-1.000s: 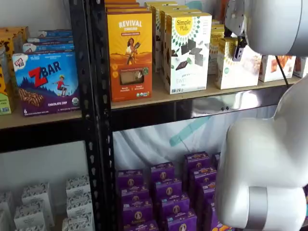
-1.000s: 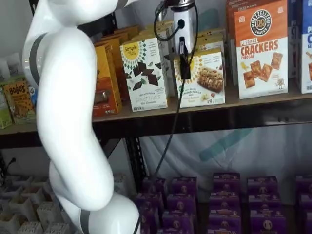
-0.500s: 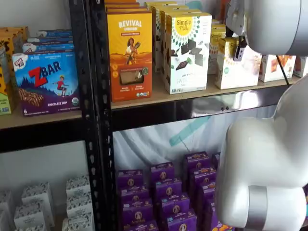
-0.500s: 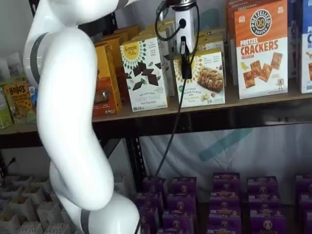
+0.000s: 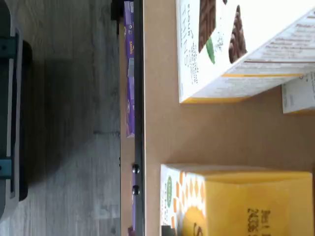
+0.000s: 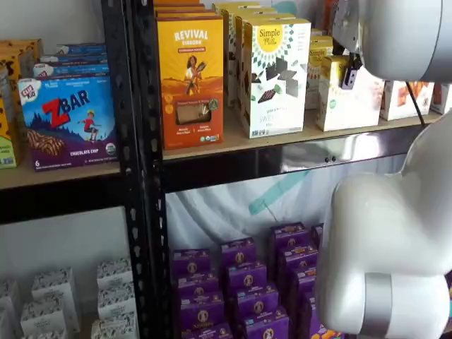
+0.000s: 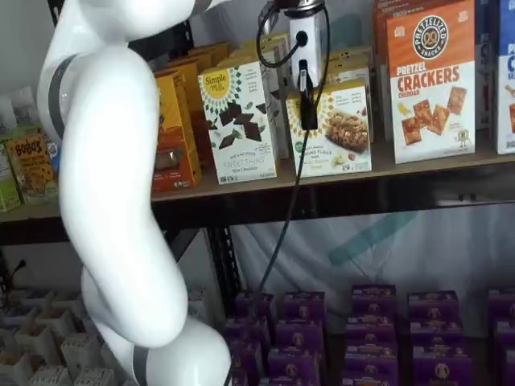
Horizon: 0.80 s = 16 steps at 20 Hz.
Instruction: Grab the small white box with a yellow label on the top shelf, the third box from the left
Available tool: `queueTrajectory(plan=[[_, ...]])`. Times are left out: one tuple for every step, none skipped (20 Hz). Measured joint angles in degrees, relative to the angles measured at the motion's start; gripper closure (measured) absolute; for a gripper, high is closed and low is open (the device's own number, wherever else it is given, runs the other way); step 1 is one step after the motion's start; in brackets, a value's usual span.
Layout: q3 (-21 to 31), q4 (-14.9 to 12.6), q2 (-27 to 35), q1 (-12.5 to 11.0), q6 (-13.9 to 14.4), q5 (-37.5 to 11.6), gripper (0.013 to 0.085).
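The small white box (image 7: 342, 133) stands on the top shelf (image 7: 338, 195), right of a taller white carton with chocolate pieces (image 7: 239, 121). It also shows in a shelf view (image 6: 360, 106). My gripper (image 7: 308, 121) hangs in front of the small box's left part, its black fingers seen as one dark strip. No gap and no held box show. In a shelf view the gripper (image 6: 347, 81) is level with the box's upper half. The wrist view shows the small box's yellow top (image 5: 246, 201) and the shelf board (image 5: 197, 132).
An orange Revival carton (image 6: 191, 78) stands left of the chocolate carton (image 6: 274, 74). An orange Pretzel Crackers carton (image 7: 430, 80) stands right of the small box. A ZBAR box (image 6: 67, 120) sits on the neighbouring board. Purple boxes (image 7: 370, 338) fill the lower shelf. My white arm (image 7: 113, 201) stands in front.
The gripper has edged slightly to the right in front of the small box. The boxes have not moved.
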Motion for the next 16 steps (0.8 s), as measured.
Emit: queueTrajectory(plan=[[0.01, 0.07, 0.0, -0.01, 0.0, 0.04, 0.049], [0.04, 0.11, -0.02, -0.02, 0.0, 0.05, 0.053], [0.1, 0.11, -0.06, 0.0, 0.02, 0.05, 0.053], [0.2, 0.07, -0.11, 0.06, 0.07, 0.05, 0.057], [0.29, -0.01, -0.17, 0.12, 0.11, -0.02, 0.057], [0.5, -0.25, -0.28, 0.24, 0.17, -0.21, 0.057], [0.64, -0.33, -0.34, 0.3, 0.21, -0.26, 0.057], [0.73, -0.35, -0.37, 0.32, 0.24, -0.26, 0.057], [0.79, -0.32, -0.4, 0.32, 0.24, -0.23, 0.057], [0.79, -0.28, -0.4, 0.32, 0.24, -0.13, 0.057], [0.76, -0.18, -0.38, 0.28, 0.24, 0.01, 0.057], [0.73, -0.11, -0.37, 0.25, 0.23, 0.11, 0.061], [0.73, 0.0, -0.38, 0.21, 0.22, 0.19, 0.065], [0.68, -0.03, -0.38, 0.22, 0.23, 0.34, 0.065], [0.58, -0.2, -0.37, 0.29, 0.3, 0.56, 0.065], [0.54, -0.35, -0.4, 0.37, 0.37, 0.73, 0.065]])
